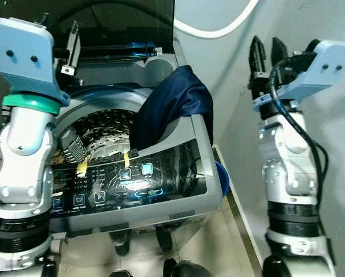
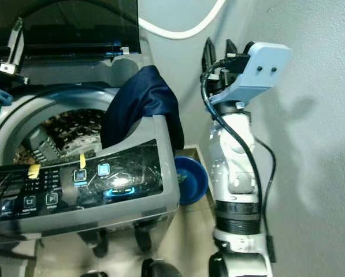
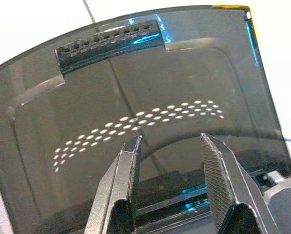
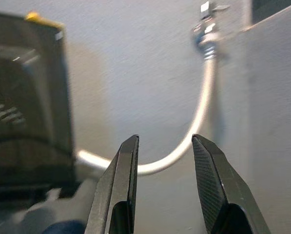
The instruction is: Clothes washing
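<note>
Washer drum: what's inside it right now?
A dark blue garment hangs over the washing machine rim, partly inside the drum. The drum's bottom is hidden by the left arm and control panel.

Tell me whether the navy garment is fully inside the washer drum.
No. The navy garment is draped over the washer's rim, part hanging into the drum, part outside it.

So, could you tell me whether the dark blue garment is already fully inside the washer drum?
No, the dark blue garment is draped over the rim of the washing machine, part hanging outside the drum.
</note>
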Tool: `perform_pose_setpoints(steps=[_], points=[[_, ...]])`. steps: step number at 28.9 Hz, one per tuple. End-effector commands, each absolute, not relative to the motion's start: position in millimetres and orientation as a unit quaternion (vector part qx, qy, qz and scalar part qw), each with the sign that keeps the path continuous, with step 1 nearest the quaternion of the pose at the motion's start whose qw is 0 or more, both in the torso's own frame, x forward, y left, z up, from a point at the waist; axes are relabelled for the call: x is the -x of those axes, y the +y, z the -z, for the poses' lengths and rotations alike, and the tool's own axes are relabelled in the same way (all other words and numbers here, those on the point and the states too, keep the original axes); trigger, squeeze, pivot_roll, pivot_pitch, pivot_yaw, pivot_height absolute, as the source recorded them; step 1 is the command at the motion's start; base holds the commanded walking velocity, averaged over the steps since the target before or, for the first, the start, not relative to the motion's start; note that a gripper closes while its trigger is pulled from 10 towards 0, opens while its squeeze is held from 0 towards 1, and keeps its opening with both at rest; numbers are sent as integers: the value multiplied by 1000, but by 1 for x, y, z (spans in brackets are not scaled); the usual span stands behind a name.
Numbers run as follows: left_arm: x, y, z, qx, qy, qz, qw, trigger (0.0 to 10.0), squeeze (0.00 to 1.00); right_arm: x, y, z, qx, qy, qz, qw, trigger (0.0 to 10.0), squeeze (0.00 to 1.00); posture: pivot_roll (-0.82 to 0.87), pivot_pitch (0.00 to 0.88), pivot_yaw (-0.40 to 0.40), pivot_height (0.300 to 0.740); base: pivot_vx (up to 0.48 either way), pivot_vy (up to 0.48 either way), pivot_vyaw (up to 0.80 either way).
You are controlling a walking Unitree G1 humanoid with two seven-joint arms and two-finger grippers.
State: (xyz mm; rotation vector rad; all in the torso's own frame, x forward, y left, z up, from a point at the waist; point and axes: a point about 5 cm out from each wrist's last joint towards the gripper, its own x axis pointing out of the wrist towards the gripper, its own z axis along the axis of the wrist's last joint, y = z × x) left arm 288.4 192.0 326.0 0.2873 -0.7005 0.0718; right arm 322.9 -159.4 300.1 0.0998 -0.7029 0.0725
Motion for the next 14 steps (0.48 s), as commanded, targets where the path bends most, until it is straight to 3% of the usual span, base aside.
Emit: perform_pose_setpoints(steps=[1,4,8,14], points=[[-289,192,-326,-132,-337,-34,931,10000,0,-322,-162,-304,-39,-356,-31,933,10000,0,61,25,16,740,0,0,0],[-293,193,-328,-115,-332,-39,935,10000,0,-321,-165,-309,-29,-364,-35,930,10000,0,57,15,15,740,0,0,0],[-295,193,-332,-102,-335,-38,936,10000,0,-317,-141,-307,-89,-351,-93,928,10000,0,56,12,14,740,0,0,0],[-295,193,-333,-100,-337,-38,935,10000,0,-312,-126,-307,-88,-355,-130,922,10000,0,58,12,14,740,0,0,0]])
